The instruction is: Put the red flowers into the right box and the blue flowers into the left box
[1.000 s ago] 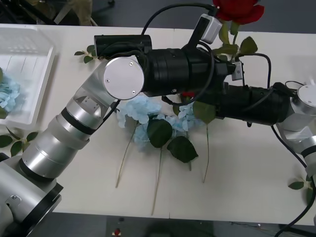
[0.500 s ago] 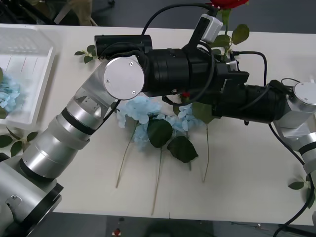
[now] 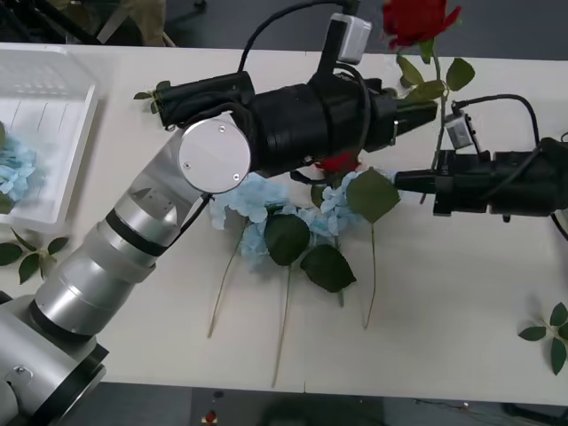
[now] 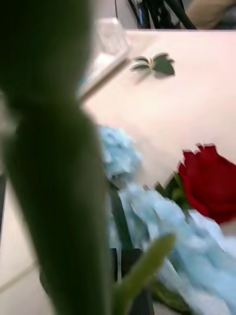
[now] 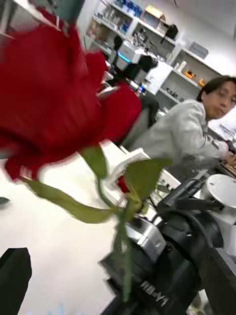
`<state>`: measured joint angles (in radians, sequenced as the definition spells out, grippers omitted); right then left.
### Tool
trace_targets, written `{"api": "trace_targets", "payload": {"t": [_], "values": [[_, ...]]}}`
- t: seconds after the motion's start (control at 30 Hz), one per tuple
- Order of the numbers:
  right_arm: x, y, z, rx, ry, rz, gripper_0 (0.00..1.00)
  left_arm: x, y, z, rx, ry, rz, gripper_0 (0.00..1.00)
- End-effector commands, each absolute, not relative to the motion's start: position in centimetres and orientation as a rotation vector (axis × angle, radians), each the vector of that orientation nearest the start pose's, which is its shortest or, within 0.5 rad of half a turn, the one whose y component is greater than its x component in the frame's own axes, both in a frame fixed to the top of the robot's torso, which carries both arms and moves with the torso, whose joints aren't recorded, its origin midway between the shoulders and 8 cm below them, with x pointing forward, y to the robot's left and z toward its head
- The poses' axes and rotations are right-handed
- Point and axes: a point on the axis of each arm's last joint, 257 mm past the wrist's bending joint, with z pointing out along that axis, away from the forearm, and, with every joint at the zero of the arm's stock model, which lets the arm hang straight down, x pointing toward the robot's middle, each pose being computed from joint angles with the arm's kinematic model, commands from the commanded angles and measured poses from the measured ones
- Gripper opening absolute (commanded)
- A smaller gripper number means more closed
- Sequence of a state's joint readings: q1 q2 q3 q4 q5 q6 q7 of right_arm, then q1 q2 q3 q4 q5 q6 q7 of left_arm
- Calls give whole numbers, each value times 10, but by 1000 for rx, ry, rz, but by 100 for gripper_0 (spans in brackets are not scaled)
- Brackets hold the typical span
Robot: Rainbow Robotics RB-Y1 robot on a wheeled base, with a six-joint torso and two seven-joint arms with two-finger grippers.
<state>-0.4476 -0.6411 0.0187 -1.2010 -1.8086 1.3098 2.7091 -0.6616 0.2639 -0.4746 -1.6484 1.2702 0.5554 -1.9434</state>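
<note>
Left gripper (image 3: 424,111) – out over mid-table at the end of an arm reaching across from the near left. Its black fingers (image 5: 14,275) are spread wide, nothing between them. They point at the stem of a raised rose (image 3: 415,19).

Far left: bin (image 3: 80,146) at the table (image 3: 444,293) edge, a blue cluster (image 3: 13,173) lying inside it. Leaf sprig (image 3: 27,253) on the table just in front of the bin, another (image 3: 155,93) near the far edge by the left arm.

Centre: blue flowers (image 3: 253,200) in a loose heap on the table, partly under the left arm, with dark leaves and thin stems running toward the near edge. A second rose (image 3: 337,162) lies among them, its head showing just below the arm. The right wrist view has it touching the blue petals (image 4: 147,206).

Right of centre: the raised rose stands upright in the air, head high over the far edge and leaves out on both sides. In the left wrist view it looms close (image 5: 54,93), stem running down into the right arm's tool.

Right gripper (image 3: 417,182) – comes in level from the right and is clamped on that stem low down. A third sprig (image 3: 550,333) lies near the right edge.
</note>
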Motion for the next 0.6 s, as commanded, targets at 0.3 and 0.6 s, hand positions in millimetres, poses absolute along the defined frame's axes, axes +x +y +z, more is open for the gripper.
{"api": "trace_targets", "payload": {"t": [0.3, 0.6], "values": [[477, -362, -150, -505, 2322, 741, 0, 498, 13, -81, 744, 1775, -1006, 100], [453, -509, -130, -61, 2550, 384, 0, 464, 126, -162, 763, 2204, -889, 100]]}}
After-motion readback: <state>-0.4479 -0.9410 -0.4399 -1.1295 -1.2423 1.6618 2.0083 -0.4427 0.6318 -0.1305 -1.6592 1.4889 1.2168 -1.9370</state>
